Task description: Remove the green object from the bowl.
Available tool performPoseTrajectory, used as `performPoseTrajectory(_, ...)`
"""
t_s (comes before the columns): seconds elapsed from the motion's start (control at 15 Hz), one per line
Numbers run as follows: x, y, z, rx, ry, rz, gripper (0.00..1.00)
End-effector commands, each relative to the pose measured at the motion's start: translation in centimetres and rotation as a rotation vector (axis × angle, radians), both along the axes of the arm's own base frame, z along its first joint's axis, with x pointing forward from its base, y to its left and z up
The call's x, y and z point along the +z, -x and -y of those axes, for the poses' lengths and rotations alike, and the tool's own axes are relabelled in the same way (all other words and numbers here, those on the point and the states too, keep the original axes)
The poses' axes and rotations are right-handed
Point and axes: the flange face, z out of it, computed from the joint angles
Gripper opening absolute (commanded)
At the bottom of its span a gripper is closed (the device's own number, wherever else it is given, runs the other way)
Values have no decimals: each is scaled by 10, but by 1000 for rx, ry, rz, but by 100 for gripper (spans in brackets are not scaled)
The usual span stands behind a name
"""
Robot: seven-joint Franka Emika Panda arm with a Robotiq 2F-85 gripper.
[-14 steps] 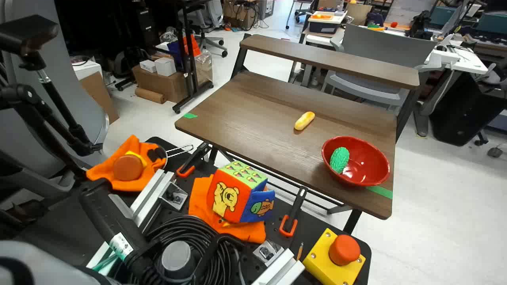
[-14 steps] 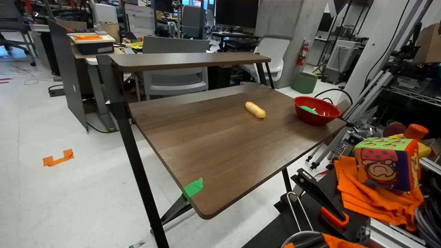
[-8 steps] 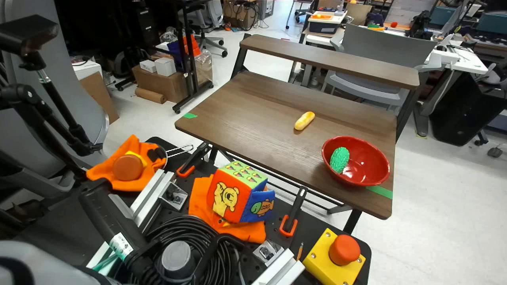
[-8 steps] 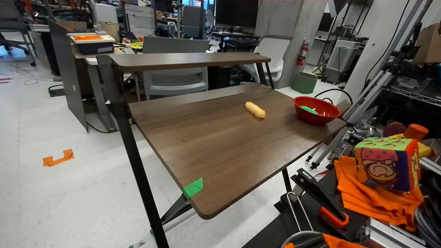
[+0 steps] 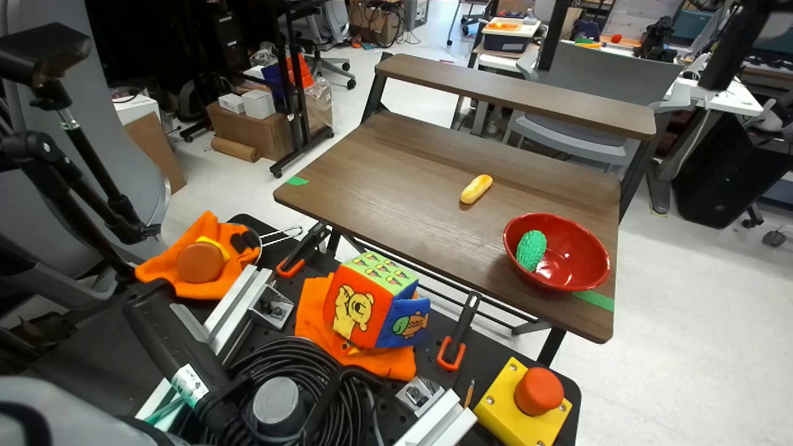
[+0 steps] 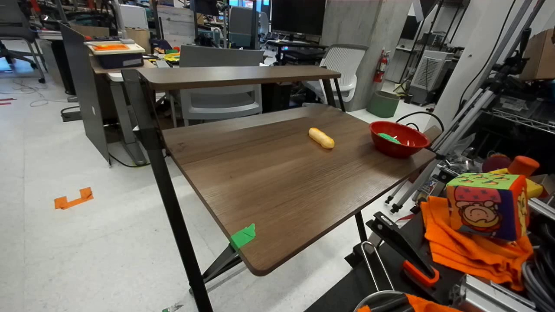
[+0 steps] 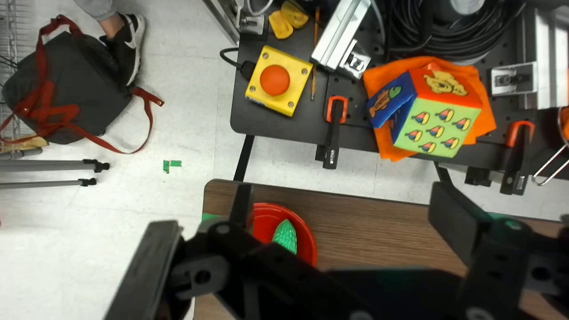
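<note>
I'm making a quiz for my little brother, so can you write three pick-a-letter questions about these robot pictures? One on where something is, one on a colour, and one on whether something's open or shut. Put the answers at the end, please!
1) Where is the green object?
A) On the floor
B) On the cube
C) In the bowl

2) What colour is the bowl?
A) Blue
B) Red
C) White

3) How is the robot's gripper?
A) Open
B) Shut on the object
C) Shut on nothing

Answers:
1) C, since an exterior view shows it inside the rim.
2) B, since it looks red in both exterior views.
3) A, since the wrist view shows the fingers far apart.
</note>
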Motion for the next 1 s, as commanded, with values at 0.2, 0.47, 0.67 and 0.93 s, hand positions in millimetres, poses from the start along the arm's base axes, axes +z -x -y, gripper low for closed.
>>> performPoseTrajectory(0.2, -104, -103, 4, -75, -44, -15, 100)
performPoseTrajectory(0.47, -154, -152, 5, -105, -113, -65, 100)
performPoseTrajectory(0.67, -178, -179, 16, -134, -134, -97, 100)
performPoseTrajectory(0.93, -205, -201, 45, -157, -119, -103, 100)
